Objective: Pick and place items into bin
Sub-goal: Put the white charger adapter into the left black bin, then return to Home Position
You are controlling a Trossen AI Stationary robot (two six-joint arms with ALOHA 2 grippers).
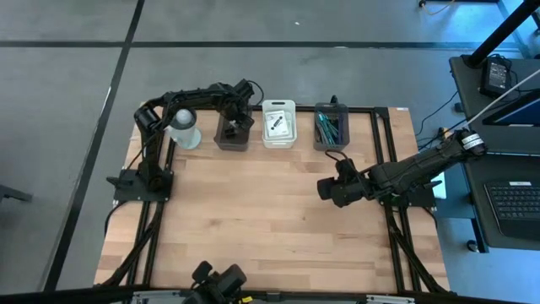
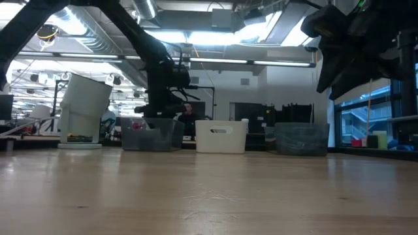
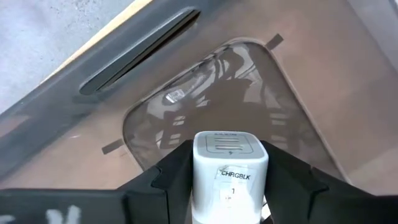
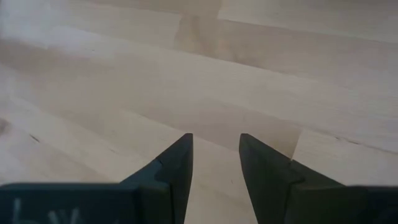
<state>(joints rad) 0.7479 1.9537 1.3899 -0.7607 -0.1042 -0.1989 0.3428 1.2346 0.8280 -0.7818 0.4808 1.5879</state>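
My left gripper (image 3: pixel 230 163) hangs over the clear grey bin (image 1: pixel 232 135) at the table's far edge, shut on a white block (image 3: pixel 230 171) labelled CHRGBLK. The bin's bare floor (image 3: pixel 205 106) lies below the block. The middle white bin (image 1: pixel 278 125) holds a white packet with black marks (image 1: pixel 275 123). The dark right bin (image 1: pixel 331 127) holds teal and grey ties (image 1: pixel 327 127). My right gripper (image 4: pixel 216 149) is open above bare wood in the table's right half (image 1: pixel 325 187). Other items are in view. My left gripper pinches the white block between its two fingers (image 3: pixel 171 177), one on each of two opposite side faces (image 3: pixel 202 180). The fingers come from above, pointing down into the grey bin. The block is lifted clear, its labelled face (image 3: pixel 231 146) turned up toward my left wrist camera.
A white cup-like cylinder (image 1: pixel 184 127) stands left of the grey bin, tilted in the low view (image 2: pixel 81 111). The three bins sit in a row along the far edge (image 2: pixel 222 136). Black frame rails (image 1: pixel 392 143) run along the table's sides. Bare wood (image 1: pixel 253 219) spans the middle and near part.
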